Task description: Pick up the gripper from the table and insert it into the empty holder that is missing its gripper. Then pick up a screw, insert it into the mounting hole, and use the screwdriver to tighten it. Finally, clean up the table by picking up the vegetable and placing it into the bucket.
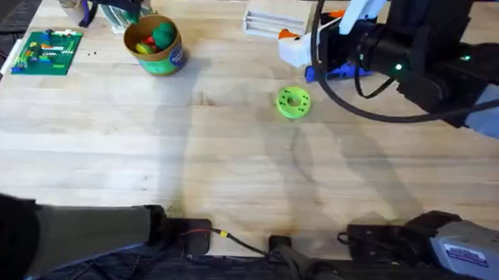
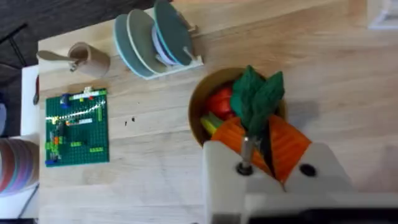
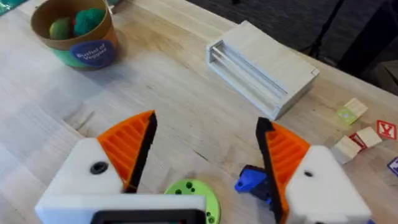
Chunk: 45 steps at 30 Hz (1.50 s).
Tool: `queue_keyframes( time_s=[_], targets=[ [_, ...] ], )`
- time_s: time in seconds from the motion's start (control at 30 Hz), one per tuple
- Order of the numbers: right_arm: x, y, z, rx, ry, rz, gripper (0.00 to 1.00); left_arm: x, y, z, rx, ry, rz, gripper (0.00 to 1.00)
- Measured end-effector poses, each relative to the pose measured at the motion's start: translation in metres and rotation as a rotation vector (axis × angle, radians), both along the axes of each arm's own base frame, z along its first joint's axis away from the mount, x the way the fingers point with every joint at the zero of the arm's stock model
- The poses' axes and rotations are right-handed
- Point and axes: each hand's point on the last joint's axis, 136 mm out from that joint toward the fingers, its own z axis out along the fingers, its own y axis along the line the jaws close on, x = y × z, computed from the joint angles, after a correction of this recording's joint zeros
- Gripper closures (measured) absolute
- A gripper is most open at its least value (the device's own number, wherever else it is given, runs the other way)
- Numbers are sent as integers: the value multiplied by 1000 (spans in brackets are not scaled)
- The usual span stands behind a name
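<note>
Now holding the vegetable (image 2: 258, 99) in left fingers (image 2: 233, 134) over the bucket (image 2: 198, 112), ready for release. Right fingers (image 3: 127, 146) spread wide, carrying nothing.

bucket (image 1: 155, 45) far left on table (image 1: 149, 153), ring disc (image 1: 293, 102) mid-table, wooden box (image 1: 277, 14) behind disc

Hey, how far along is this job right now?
Done, apparently: both orange fingers sit on the left claw, with a screw in its mount; tightness can't be judged. In hand: that claw holds the vegetable over the bucket. Left: drop it in. The right claw is open beside the screwdriver.
</note>
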Motion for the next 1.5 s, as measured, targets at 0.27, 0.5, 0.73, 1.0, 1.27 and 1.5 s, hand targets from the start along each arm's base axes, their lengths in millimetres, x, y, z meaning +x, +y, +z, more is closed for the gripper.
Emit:
queue_keyframes(
  time_s=[0.27, 0.5, 0.73, 1.0, 1.27, 1.5],
  targets=[
    [0, 0, 0, 0, 0, 0, 10, 18, 30, -59, -164, 86, 230, 985],
    [0, 0, 0, 0, 0, 0, 9, 16, 28, -93, -227, 172, 304, 202],
    [0, 0, 0, 0, 0, 0, 9, 4, 26, -89, -237, 197, 320, 6],
    [0, 0, 0, 3, 3, -1, 9, -15, 20, -36, -225, 103, 289, 3],
    [-11, -5, -11, 36, 105, -36, 9, -75, -63, 35, -144, 34, -30, 7],
    [-44, -19, -14, -20, 255, -48, 9, -119, -114, 37, -106, 105, -232, 6]
  ],
)
